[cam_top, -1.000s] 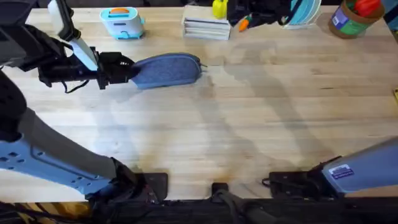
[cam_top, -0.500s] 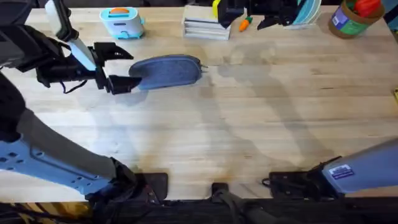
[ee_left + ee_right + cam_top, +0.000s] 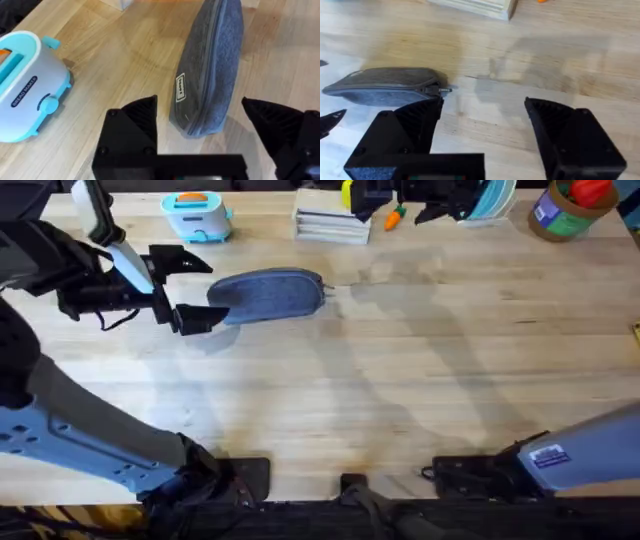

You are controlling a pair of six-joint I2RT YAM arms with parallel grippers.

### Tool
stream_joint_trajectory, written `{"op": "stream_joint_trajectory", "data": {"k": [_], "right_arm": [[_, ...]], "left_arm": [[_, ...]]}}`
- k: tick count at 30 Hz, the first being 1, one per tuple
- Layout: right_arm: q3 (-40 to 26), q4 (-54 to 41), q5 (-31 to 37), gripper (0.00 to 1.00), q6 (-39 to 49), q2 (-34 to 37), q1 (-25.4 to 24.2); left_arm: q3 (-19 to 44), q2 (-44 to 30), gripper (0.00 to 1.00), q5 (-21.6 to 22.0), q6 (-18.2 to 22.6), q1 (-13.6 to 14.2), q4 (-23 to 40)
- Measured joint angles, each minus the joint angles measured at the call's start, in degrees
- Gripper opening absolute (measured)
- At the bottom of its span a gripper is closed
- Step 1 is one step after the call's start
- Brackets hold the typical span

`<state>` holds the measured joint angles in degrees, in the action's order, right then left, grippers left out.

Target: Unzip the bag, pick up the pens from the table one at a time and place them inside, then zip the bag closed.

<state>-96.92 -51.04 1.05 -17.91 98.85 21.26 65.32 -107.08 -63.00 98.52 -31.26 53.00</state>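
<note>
- While my left gripper is hovering with its fingers spread wide, the bag is lying on the table toward the far edge, left of the middle.
- Its near rounded end is sitting between my left fingertips, touching neither; its label is facing the far edge.
- My right gripper is hanging over the table's far edge, fingers gaping wide, well apart from the bag, whose zipper pull is pointing toward it.
- Beside the bag, a teal toy toaster is standing.
</note>
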Motion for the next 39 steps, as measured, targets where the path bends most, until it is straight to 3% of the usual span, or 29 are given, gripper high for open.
{"op": "stream_joint_trajectory", "data": {"k": [4,9,15,20,21,30,31,35,36,39], "right_arm": [[0.0,-2.6,3.1,0.997,0.9,-1.0,0.0],[0.0,-7.9,6.9,0.997,3.0,-5.6,0.0],[0.0,-12.1,8.2,0.998,3.4,-11.0,0.0],[0.0,-14.3,8.5,0.997,3.6,-15.4,0.0],[0.5,-14.5,8.7,0.997,4.3,-18.9,0.0],[14.6,-9.9,9.7,0.997,4.7,-31.7,-1.1],[19.4,-8.0,9.7,0.997,4.7,-34.9,-1.4],[23.0,-6.8,9.7,0.997,4.4,-37.7,-1.4],[23.6,-6.6,9.7,0.997,3.5,-38.4,-1.4],[23.6,-6.4,9.7,0.997,2.6,-38.4,-1.4]], "left_arm": [[0.9,1.4,0.994,0.8,0.0,-0.4,2.6],[5.9,8.1,0.994,6.5,-0.9,0.4,8.8],[14.1,17.6,0.995,14.0,-8.1,5.2,16.1],[16.9,26.0,0.995,19.1,-16.5,8.5,17.8],[17.3,32.3,0.995,23.1,-24.3,10.0,17.8],[17.3,49.2,0.995,33.8,-48.4,15.1,18.2],[17.5,52.7,0.995,35.2,-55.4,17.6,18.4],[17.9,55.4,0.996,37.4,-65.5,20.7,19.9],[18.0,55.6,0.995,39.1,-72.1,22.2,23.7],[18.0,55.4,0.995,40.1,-75.4,22.5,26.0]]}}
